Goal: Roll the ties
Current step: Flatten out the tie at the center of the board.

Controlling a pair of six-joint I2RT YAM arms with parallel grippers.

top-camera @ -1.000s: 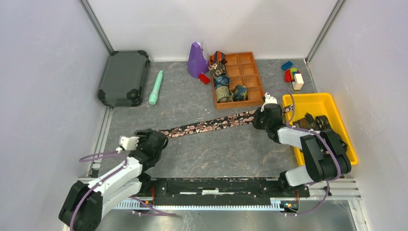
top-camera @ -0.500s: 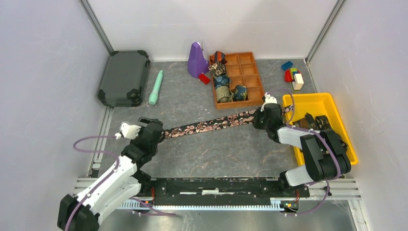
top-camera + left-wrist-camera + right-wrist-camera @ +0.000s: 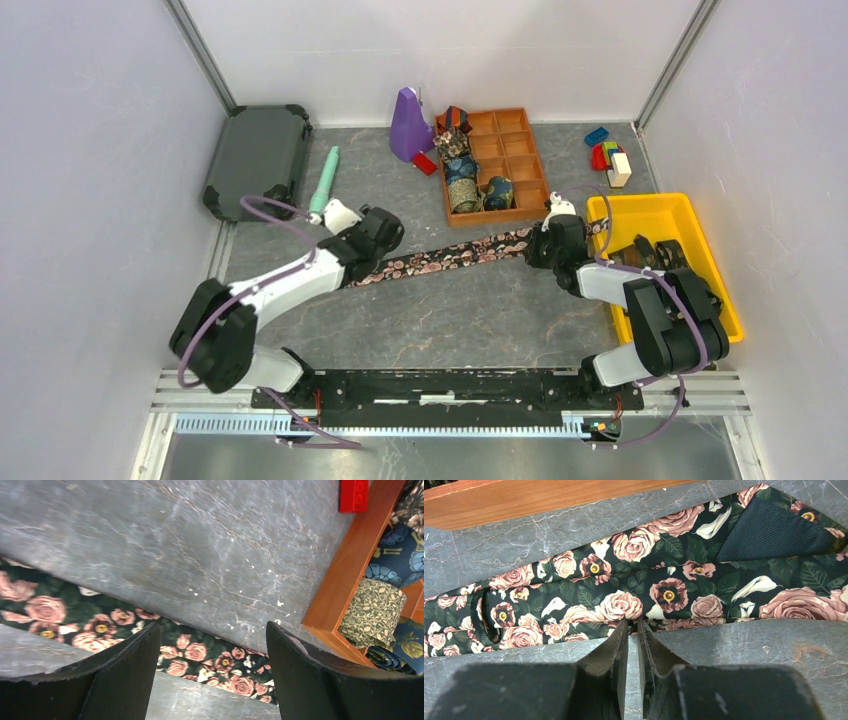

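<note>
Ties appear in two forms: one flat tie [image 3: 440, 256], dark with pinkish roses, lies unrolled on the grey worktop [image 3: 450, 320], running diagonally from left of centre up toward the right, while several rolled ties [image 3: 463, 180] sit in the wooden tray [image 3: 520, 150] at the back, most of them in its left-hand column of compartments and one in the next column at the near end. The left tool [image 3: 385, 243] hangs over the left part of the flat tie with its fingers spread wide; in the left wrist view the strip passes under the gap between the two dark fingers [image 3: 125, 670], and nothing is gripped. The right tool [image 3: 545, 245] is at the tie's wide right end, just beside the yellow bin [image 3: 650, 205]; in the right wrist view its fingers [image 3: 614, 645] are pressed almost together, nipping the near edge of the fabric, with the tray's wooden rim just beyond the tie. A purple object [image 3: 408, 125] and a red block [image 3: 425, 162] stand just left of the tray, a mint-green cylinder [image 3: 322, 185] and a dark case [image 3: 258, 160] lie further left, and coloured toy blocks [image 3: 608, 150] sit in the back right corner.
</note>
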